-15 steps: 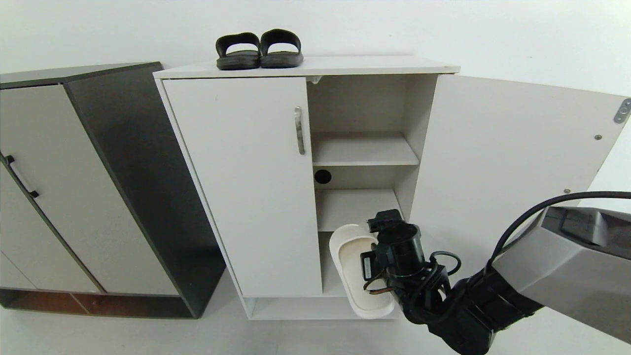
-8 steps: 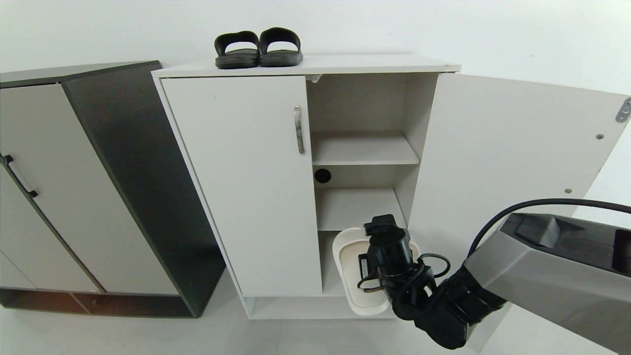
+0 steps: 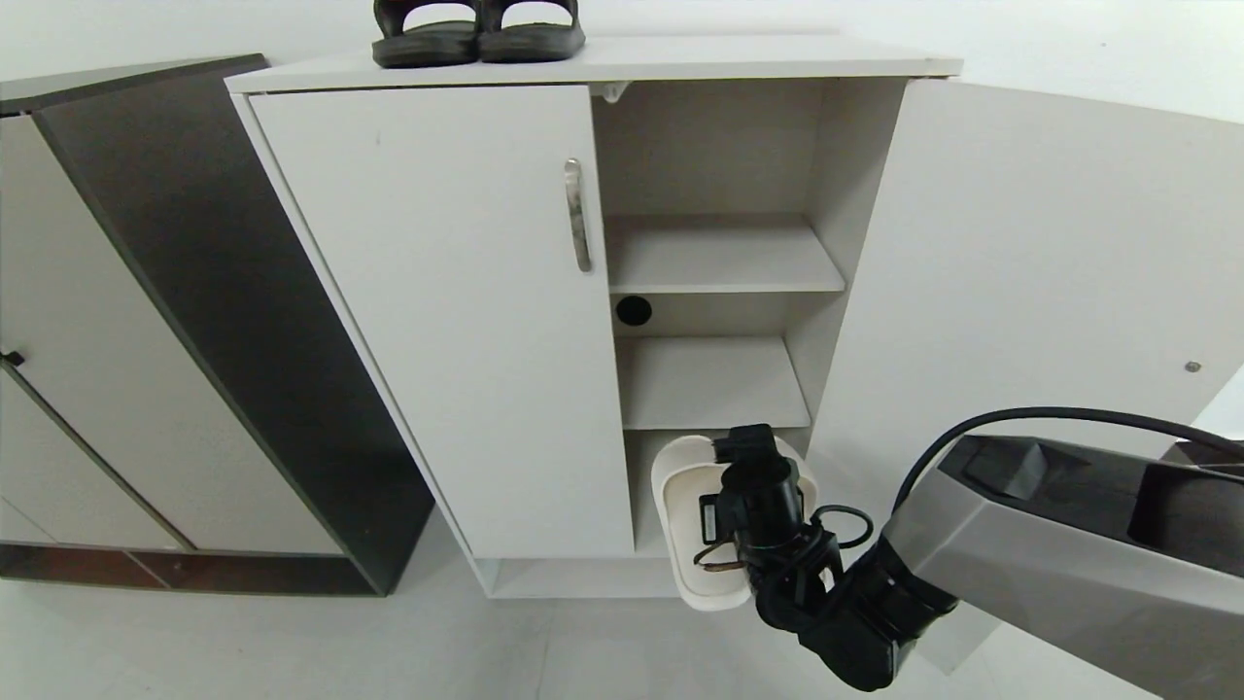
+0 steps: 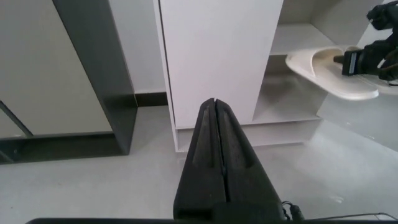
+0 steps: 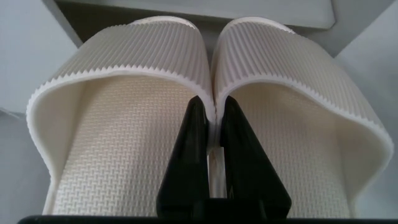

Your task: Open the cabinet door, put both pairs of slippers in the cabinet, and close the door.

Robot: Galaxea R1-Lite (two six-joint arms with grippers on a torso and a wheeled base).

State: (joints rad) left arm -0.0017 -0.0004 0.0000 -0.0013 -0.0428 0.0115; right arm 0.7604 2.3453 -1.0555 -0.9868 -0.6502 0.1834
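Observation:
The white cabinet stands with its right door swung open and its left door shut. A black pair of slippers rests on the cabinet top. My right gripper is shut on the white pair of slippers, pinching their two inner edges together. That pair hangs at the mouth of the lowest compartment, toes toward the inside. My left gripper is shut and holds nothing, low over the floor in front of the cabinet's left door; the white slippers show off to the side.
A grey and black cabinet stands close on the left. Two bare shelves sit above the lowest compartment. The open door flanks my right arm. Grey floor lies in front.
The head camera has moved closer and lower, so the cabinet looks larger. My right gripper has carried the white slippers a little further toward the lowest compartment.

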